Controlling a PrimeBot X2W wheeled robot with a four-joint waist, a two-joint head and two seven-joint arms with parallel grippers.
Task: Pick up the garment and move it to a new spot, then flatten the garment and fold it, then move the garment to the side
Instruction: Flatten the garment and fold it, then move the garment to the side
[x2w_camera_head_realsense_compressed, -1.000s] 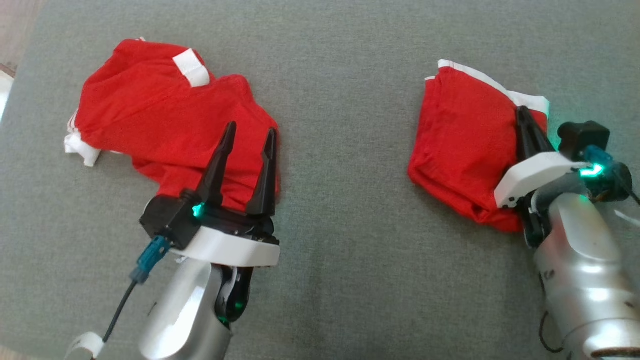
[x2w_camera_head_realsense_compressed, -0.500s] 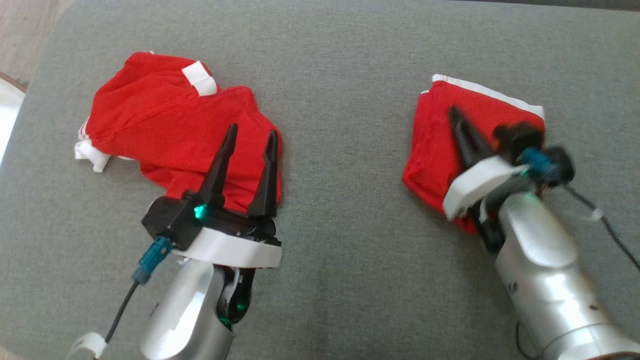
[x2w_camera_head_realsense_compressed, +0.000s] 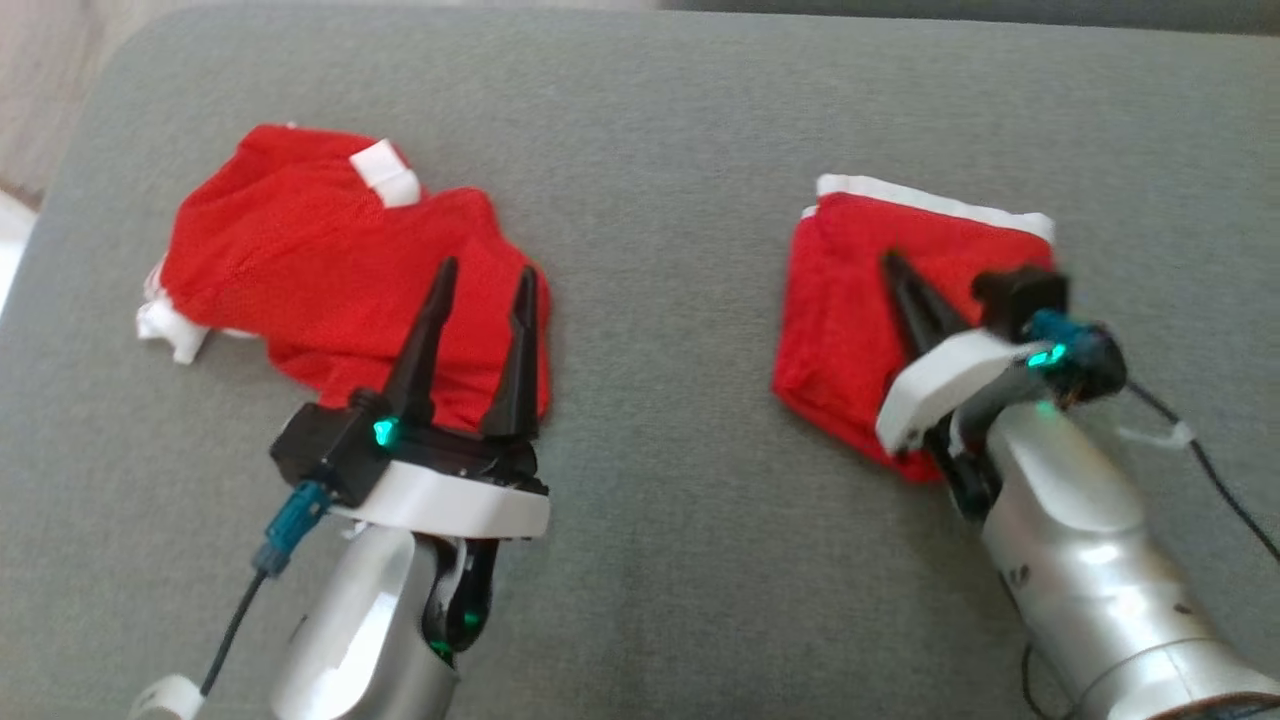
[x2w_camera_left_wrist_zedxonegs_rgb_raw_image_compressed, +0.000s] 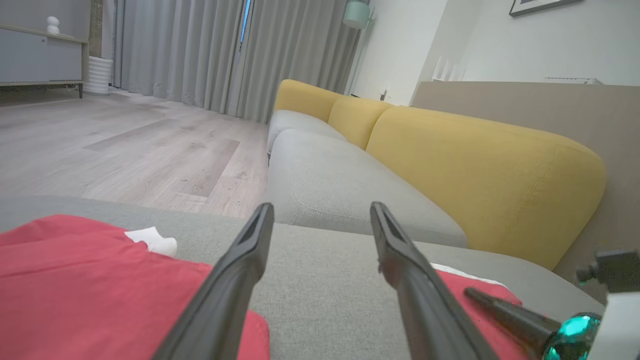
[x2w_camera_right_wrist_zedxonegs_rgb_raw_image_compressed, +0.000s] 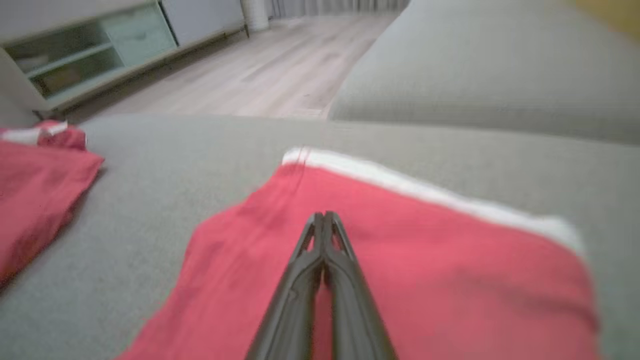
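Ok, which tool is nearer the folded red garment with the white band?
Right. The right tool lies shut over the folded garment; the left tool is open over the crumpled garment, across the cushion.

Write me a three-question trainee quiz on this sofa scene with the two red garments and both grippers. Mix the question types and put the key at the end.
1. True or false: the left gripper has its fingers spread apart.
2. Multiple choice: the right gripper, fingers pressed together, points over A) the folded red garment with a white band, B) a blue towel, C) a wooden tray.
3. Fill in: the crumpled red garment lies on the robot's ____ side.

Key: 1 true; 2 A; 3 left.
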